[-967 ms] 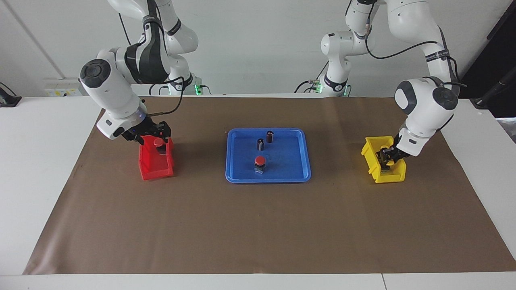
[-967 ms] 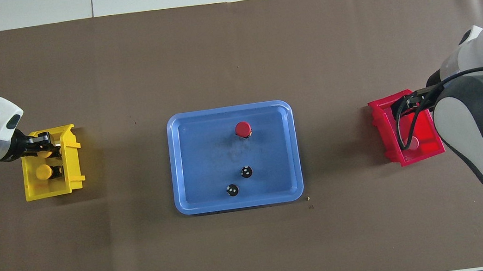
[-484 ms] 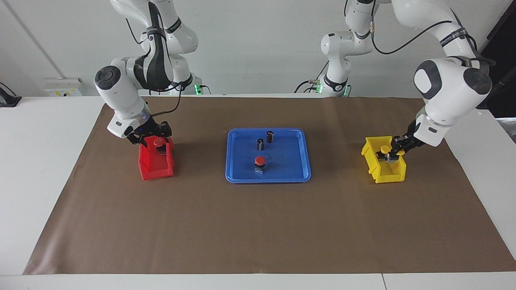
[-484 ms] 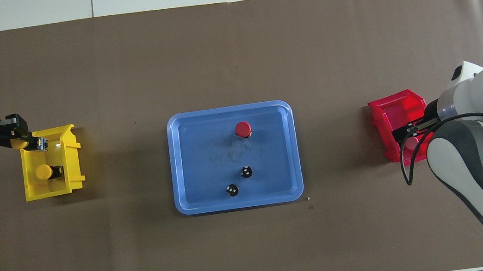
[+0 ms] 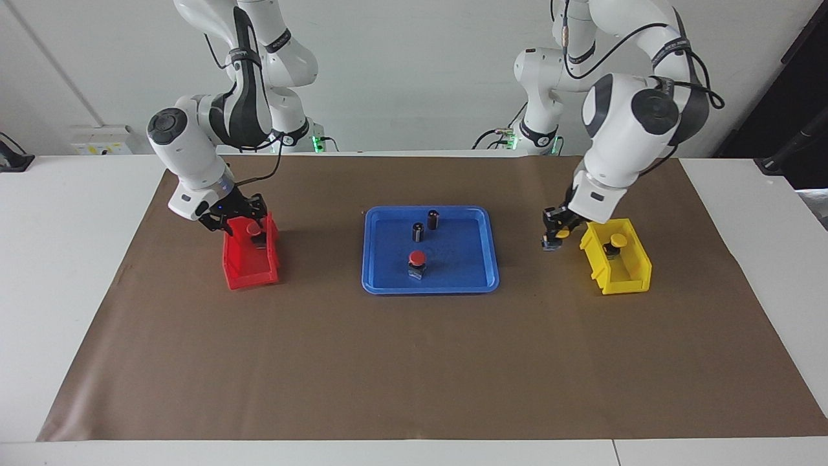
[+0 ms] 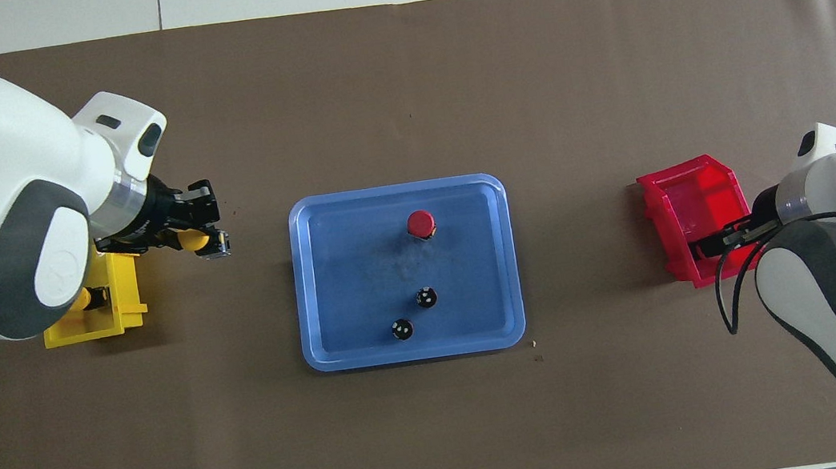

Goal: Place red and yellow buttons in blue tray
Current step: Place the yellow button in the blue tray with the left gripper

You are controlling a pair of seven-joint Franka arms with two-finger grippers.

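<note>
The blue tray (image 5: 429, 289) (image 6: 415, 354) lies mid-table with one red button (image 5: 418, 259) (image 6: 421, 224) in it. My left gripper (image 5: 555, 237) (image 6: 206, 243) is shut on a yellow button (image 5: 562, 231) (image 6: 192, 239), held in the air over the brown mat between the yellow bin (image 5: 618, 277) (image 6: 125, 293) and the tray. Another yellow button (image 5: 618, 241) stands in that bin. My right gripper (image 5: 240, 220) (image 6: 714, 245) is low at the red bin (image 5: 249, 273) (image 6: 691, 190), right at a red button (image 5: 254, 228) inside it. The overhead view hides that button.
Two dark cylinders (image 5: 433, 220) (image 5: 418, 232) without coloured caps stand in the tray, nearer to the robots than the red button. The bins sit at opposite ends of the brown mat (image 5: 414, 362).
My left gripper has lifted a yellow button out of the yellow bin and carried it toward the tray. My right gripper has stayed at the red bin, shifting slightly.
</note>
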